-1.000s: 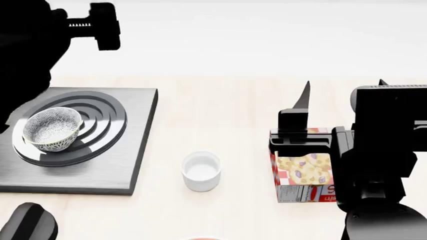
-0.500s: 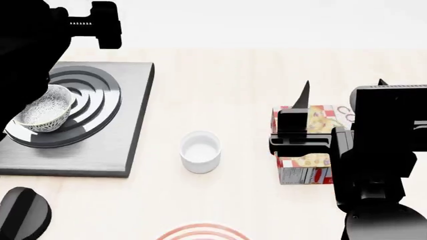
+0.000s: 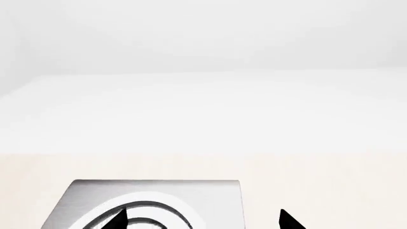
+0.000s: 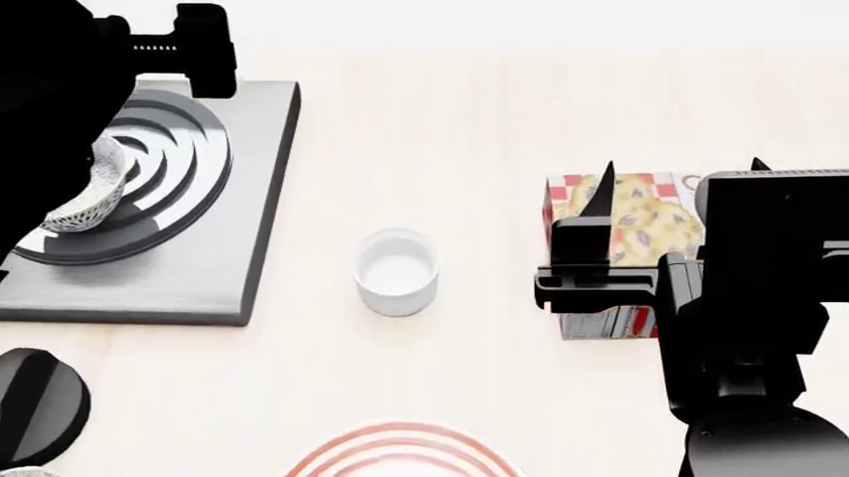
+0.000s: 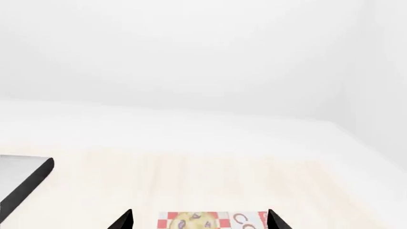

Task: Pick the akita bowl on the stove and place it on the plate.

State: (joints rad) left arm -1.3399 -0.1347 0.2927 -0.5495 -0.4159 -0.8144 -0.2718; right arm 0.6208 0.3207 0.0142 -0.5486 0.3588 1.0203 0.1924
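The akita bowl point(image 4: 90, 194), white-grey with a dark speckled pattern, stands on the ring burner of the stove point(image 4: 246, 199) at the left, half hidden behind my black left arm. In the left wrist view my left gripper point(image 3: 202, 220) is open, its tips spread over the stove point(image 3: 210, 200); the bowl does not show there. The plate point(image 4: 398, 447) with red rings peeks in at the bottom edge of the head view. My right gripper point(image 4: 683, 177) is open over a cookie box point(image 4: 637, 214), with nothing held.
A small plain white cup point(image 4: 396, 270) stands on the table between stove and box. The stove's black knob point(image 4: 38, 402) shows at the lower left. In the right wrist view the cookie box point(image 5: 210, 220) lies between the tips and the stove's corner point(image 5: 22, 183) is at the side.
The head view has shifted: stove, cup and box slid up the picture, and the plate's rim came into view at the bottom. The bowl is now more hidden behind the left arm.
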